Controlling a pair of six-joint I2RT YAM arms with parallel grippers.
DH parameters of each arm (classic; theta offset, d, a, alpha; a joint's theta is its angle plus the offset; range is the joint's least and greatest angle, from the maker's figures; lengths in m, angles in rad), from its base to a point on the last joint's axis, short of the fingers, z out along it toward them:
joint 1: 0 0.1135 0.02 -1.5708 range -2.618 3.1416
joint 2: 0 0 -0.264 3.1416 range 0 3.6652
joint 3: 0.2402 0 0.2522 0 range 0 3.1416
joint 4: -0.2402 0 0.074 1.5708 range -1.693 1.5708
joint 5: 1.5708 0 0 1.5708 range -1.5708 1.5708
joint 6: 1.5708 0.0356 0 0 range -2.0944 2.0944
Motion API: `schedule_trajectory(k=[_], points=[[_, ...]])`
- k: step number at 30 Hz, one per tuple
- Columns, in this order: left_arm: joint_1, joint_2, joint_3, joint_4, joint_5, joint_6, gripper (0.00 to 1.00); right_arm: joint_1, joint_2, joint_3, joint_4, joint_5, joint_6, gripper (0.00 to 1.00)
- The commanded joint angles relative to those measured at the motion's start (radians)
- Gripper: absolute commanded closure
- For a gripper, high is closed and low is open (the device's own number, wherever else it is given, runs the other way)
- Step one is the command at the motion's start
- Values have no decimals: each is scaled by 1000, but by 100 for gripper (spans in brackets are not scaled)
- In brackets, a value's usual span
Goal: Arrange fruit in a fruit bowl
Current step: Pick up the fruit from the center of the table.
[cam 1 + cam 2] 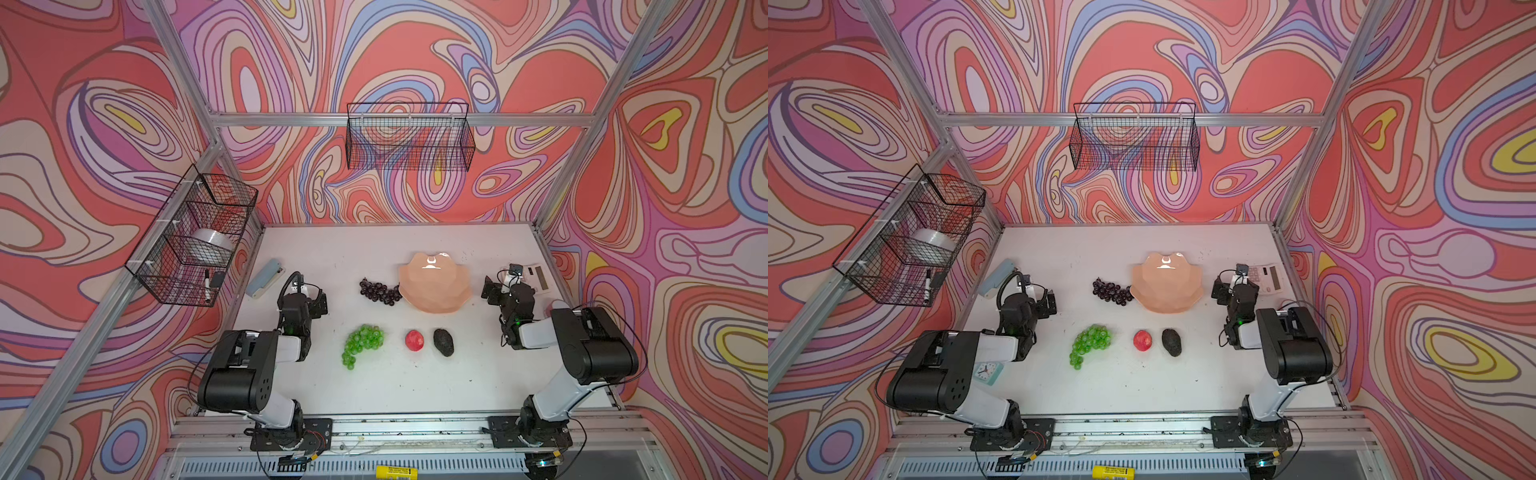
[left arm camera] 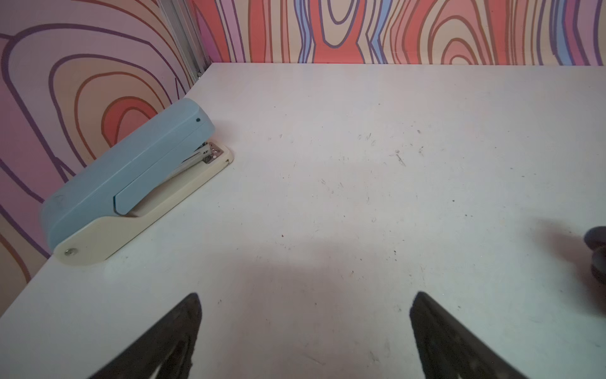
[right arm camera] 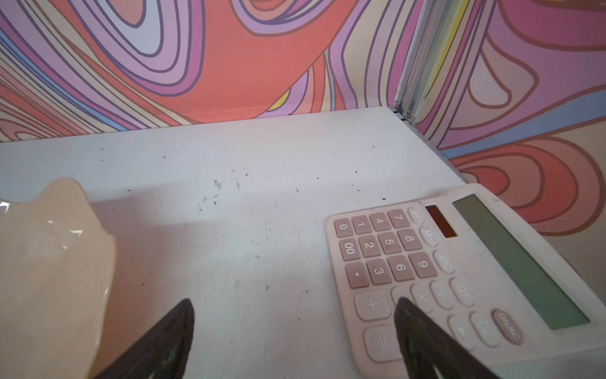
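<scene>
The fruit bowl (image 1: 434, 286), empty on the tabletop (image 1: 374, 395), lies just beside the right end effector (image 1: 490, 291), on the side facing the left arm. The dark purple grape bunch (image 1: 379, 291) abuts the bowl's rim, its long axis running toward the left end effector (image 1: 319, 301), the nearer one. Both end effectors stand spread, holding nothing.

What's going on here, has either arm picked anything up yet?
Nothing is held yet. The left gripper and right gripper are both open and empty, hovering at either side of the table. The fruit bowl is empty. The dark purple grape bunch lies right beside it; the green grape bunch, red fruit and avocado sit in a row nearer the robot.
</scene>
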Motion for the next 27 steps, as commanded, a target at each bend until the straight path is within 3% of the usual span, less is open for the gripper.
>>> schedule_trajectory(k=[1, 27], points=[[-7, 11, 12, 55, -13, 18, 0, -6, 15, 16, 16, 6, -5, 1], [4, 10, 19, 42, 21, 20, 0, -5, 17, 17, 15, 6, -4, 2]])
